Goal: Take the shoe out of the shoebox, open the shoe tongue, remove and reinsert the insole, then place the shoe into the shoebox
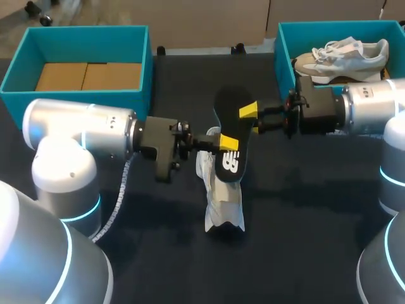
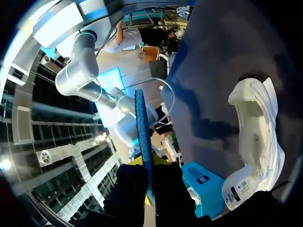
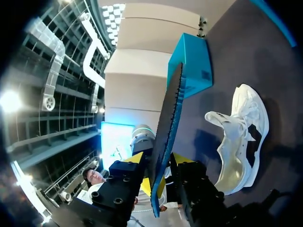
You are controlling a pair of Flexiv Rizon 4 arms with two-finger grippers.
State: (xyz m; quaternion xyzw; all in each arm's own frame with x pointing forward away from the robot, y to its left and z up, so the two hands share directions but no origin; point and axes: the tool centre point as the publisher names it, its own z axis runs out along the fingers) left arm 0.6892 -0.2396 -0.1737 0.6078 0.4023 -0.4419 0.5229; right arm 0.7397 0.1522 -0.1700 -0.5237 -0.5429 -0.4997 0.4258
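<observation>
Insole (image 1: pixel 230 128) aloft above shoe (image 1: pixel 224 204), seemingly clamped

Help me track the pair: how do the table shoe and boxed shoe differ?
The table shoe sits on the dark table; the boxed shoe in the right box. The table shoe gapes open, its insole out, held by left gripper and right gripper; the boxed shoe looks laced. Both are pale trainers.

We saw a matt black insole (image 1: pixel 229 136) with a rough, pebbled blue underside, a white shoe (image 1: pixel 223 202) of soft cloth, a dark matt tabletop (image 1: pixel 304 209), a matt teal cardboard shoebox (image 1: pixel 82 30) at its far left corner, our left arm (image 1: pixel 82 136) smooth, silver, softly glossy.
</observation>
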